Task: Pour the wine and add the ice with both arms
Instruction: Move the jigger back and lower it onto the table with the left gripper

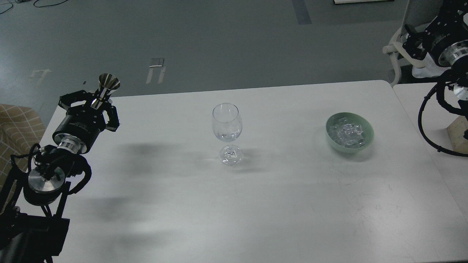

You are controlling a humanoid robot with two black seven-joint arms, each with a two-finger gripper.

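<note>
A clear wine glass (pixel 227 126) stands upright mid-table with a little colourless wine (pixel 227 137) at the bottom of its bowl. A pale green bowl (pixel 368 140) to the right holds a heap of clear ice cubes (pixel 346 133). My left gripper (pixel 94 105) is at the table's far left, well left of the glass. It is shut on a silver double-cone jigger (pixel 107 84), held upright with its mouth up. My right gripper (pixel 411 38) is high at the far right, beyond the table's back edge, dark and hard to read.
The white table (pixel 278 204) ends at a rounded back-right corner. A second white surface (pixel 413 106) adjoins on the right with a wooden block (pixel 459 133) on it. A white chair (pixel 396 54) stands behind it. A plaid seat (pixel 16 128) is at the far left.
</note>
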